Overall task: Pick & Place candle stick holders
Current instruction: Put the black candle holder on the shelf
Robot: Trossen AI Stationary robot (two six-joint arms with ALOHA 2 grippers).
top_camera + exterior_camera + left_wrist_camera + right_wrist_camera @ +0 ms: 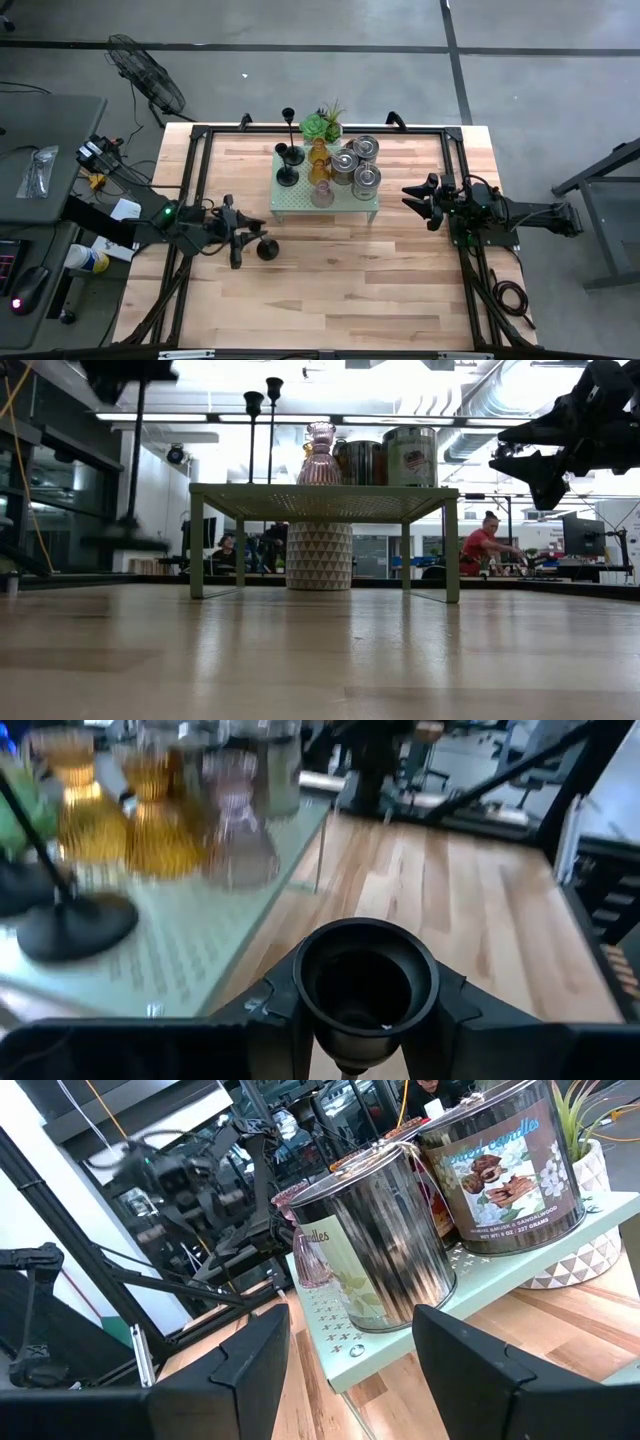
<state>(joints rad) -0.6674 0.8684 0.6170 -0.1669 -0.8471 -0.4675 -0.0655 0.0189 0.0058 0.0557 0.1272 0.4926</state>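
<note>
While the left claw (243, 243) hung over the worktop (330, 290), its fingers were closed on a black holder (267, 249), whose round cup showed between them in the left wrist view (365, 982). Ahead of that claw stood the green stand (300, 203), carrying two more black holders (288, 165), amber ones (319, 160), a pinkish glass one (322, 194) and three silvery tins (356, 165), with a plant (322, 125) at the far edge. On the stand's opposite side the right claw (418, 199) hovered apart from it, jaws parted and empty, the nearest tin (375, 1240) just ahead of it.
</note>
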